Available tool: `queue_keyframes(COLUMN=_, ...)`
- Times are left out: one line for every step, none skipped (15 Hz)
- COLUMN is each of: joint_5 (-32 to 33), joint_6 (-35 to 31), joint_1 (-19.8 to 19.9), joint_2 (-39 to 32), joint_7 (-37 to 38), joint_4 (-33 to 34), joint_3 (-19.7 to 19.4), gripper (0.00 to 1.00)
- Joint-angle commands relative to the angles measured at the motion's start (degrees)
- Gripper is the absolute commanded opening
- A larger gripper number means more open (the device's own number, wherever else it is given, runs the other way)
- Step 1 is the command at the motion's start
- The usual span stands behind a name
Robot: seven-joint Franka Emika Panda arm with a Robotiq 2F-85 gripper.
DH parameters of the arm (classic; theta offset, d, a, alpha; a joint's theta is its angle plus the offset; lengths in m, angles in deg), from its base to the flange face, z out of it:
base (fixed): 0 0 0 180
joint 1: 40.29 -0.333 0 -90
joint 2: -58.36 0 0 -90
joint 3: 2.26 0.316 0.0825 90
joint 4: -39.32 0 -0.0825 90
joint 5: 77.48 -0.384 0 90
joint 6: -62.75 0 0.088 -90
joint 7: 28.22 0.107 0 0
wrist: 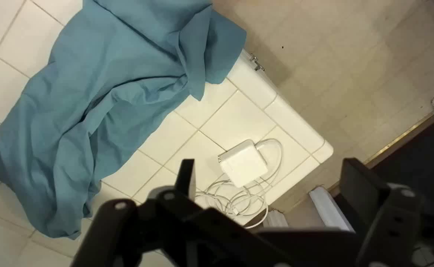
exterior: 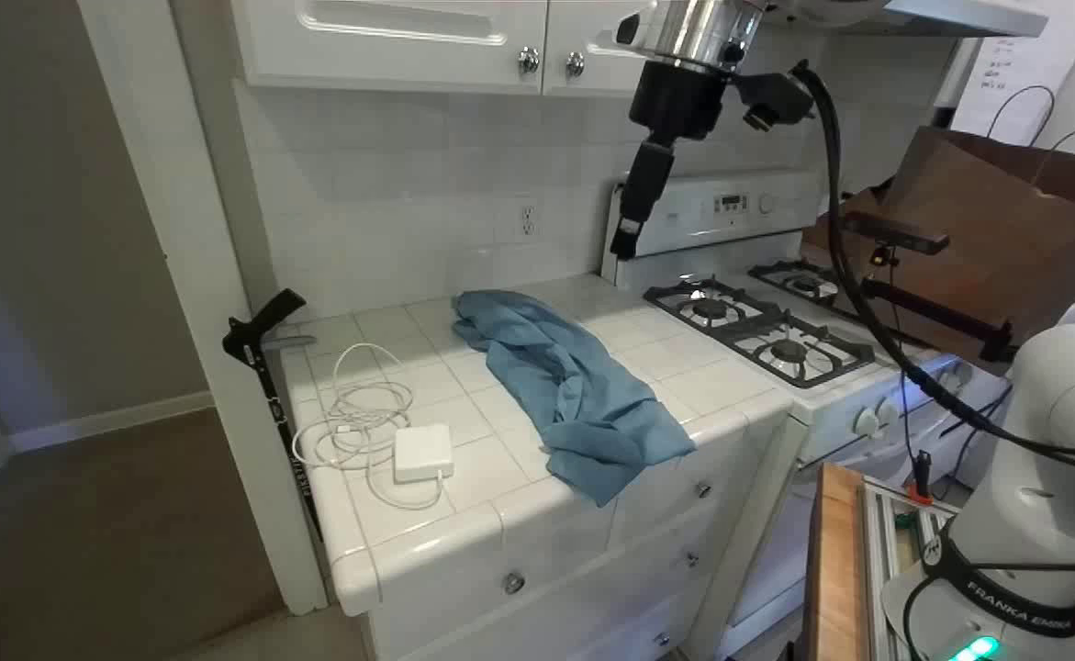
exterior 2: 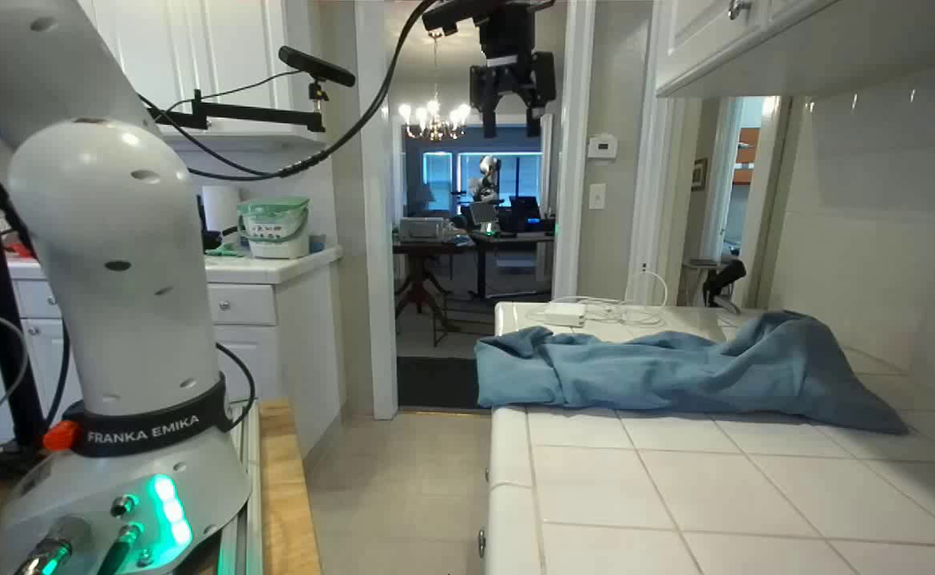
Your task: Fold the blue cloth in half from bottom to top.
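Note:
The blue cloth (exterior: 563, 367) lies wrinkled and bunched lengthwise on the white tiled counter. It runs from near the back wall to the front edge, where one end hangs over. In an exterior view (exterior 2: 659, 371) its far-wall end is raised in a loose hump. In the wrist view the cloth (wrist: 72, 107) fills the upper left, with several folds. My gripper (exterior: 627, 240) is high above the counter, toward the stove side, apart from the cloth. Its two fingers are spread with nothing between them, in an exterior view (exterior 2: 512, 126) and in the wrist view (wrist: 270, 165).
A white adapter (exterior: 423, 452) with a coiled white cable (exterior: 358, 418) lies beside the cloth. A gas stove (exterior: 776, 317) adjoins the counter. Upper cabinets (exterior: 399, 41) hang above. A black stand-like object (exterior: 266, 335) is at the counter's side edge. A brown paper bag (exterior: 987, 239) stands behind the stove.

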Motion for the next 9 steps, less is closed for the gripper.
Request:
queue_keyframes(joint_5=-0.19, joint_6=0.15, joint_1=0.51, joint_2=-0.04, joint_7=-0.14, joint_4=0.15, joint_3=0.43, gripper=1.00)
queue_keyframes(joint_5=-0.19, joint_6=0.15, joint_1=0.51, joint_2=-0.04, joint_7=-0.14, joint_4=0.15, joint_3=0.43, gripper=1.00)
queue_keyframes(joint_5=-0.19, joint_6=0.15, joint_1=0.51, joint_2=-0.04, joint_7=-0.14, joint_4=0.15, joint_3=0.43, gripper=1.00)
queue_keyframes(joint_5=-0.19, joint_6=0.15, joint_1=0.51, joint_2=-0.04, joint_7=-0.14, joint_4=0.15, joint_3=0.43, gripper=1.00)
queue_keyframes(joint_5=-0.19, joint_6=0.15, joint_1=0.51, joint_2=-0.04, joint_7=-0.14, joint_4=0.15, joint_3=0.43, gripper=1.00)
queue_keyframes(joint_5=-0.19, joint_6=0.15, joint_1=0.51, joint_2=-0.04, joint_7=-0.14, joint_4=0.15, joint_3=0.43, gripper=1.00)
queue_keyframes(joint_5=-0.21, joint_6=0.43, joint_1=-0.34, joint_2=0.04, joint_7=-3.19, joint_4=-0.23, joint_3=0.25, gripper=1.00)
queue_keyframes(joint_5=0.51, joint_6=0.64, joint_1=-0.72, joint_2=0.24, joint_7=-5.26, joint_4=-0.93, joint_3=0.42, gripper=1.00)
queue_keyframes(joint_5=0.75, joint_6=1.18, joint_1=-1.24, joint_2=0.55, joint_7=-8.09, joint_4=-1.92, joint_3=0.42, gripper=1.00)
